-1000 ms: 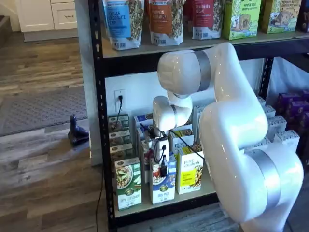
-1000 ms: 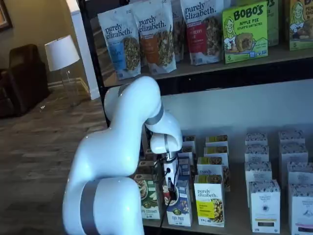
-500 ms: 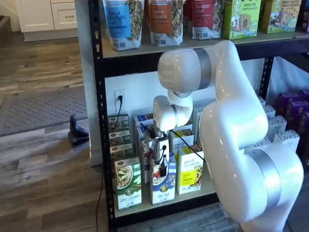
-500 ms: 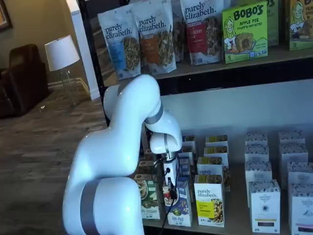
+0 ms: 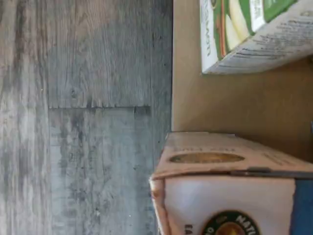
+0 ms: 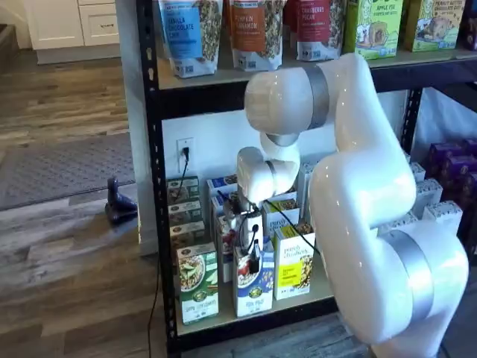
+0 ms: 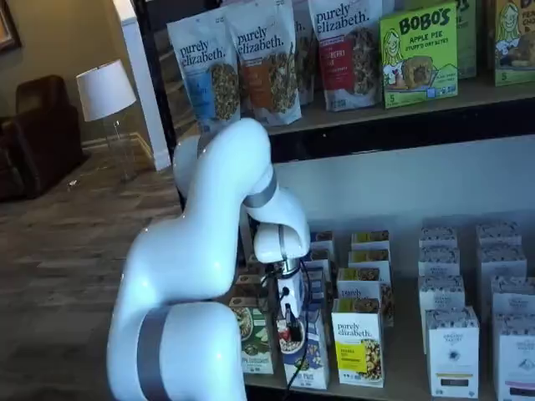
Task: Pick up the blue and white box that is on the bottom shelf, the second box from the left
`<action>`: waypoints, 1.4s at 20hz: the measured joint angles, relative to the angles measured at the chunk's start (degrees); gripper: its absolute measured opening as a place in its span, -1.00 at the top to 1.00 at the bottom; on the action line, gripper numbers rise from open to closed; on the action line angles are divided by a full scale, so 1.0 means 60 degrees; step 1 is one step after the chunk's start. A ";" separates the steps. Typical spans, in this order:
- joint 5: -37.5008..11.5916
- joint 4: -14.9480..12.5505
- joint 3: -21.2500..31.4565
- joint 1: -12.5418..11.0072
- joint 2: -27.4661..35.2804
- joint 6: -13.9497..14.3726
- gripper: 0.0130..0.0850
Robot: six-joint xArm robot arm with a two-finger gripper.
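Observation:
The blue and white box [image 6: 253,289] stands at the front of the bottom shelf [image 6: 298,300], between a green-and-white carton [image 6: 198,283] and a yellow carton [image 6: 293,270]. My gripper [image 6: 252,257] reaches down onto the box's top, its black fingers shut on the upper edge. In both shelf views the box [image 7: 309,355] stands on the shelf under the gripper [image 7: 290,322], tipped slightly toward the shelf's front. The wrist view shows the box's top flap [image 5: 220,159] close up, with the beige shelf board [image 5: 234,103] behind it.
More rows of cartons stand behind the front ones. White-and-grey boxes [image 7: 451,351] fill the shelf's right part. Granola bags [image 6: 253,30] line the higher shelf. The green-and-white carton [image 5: 254,34] lies close beside the box in the wrist view, and grey wood floor [image 5: 88,117] lies beyond the shelf edge.
The fingers closed on the box's top. The box has since shifted slightly toward the shelf's front, and the arm's upper joint has risen a little.

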 joint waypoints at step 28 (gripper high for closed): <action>-0.1645 -0.0078 0.5844 0.0490 -0.4753 0.0568 0.00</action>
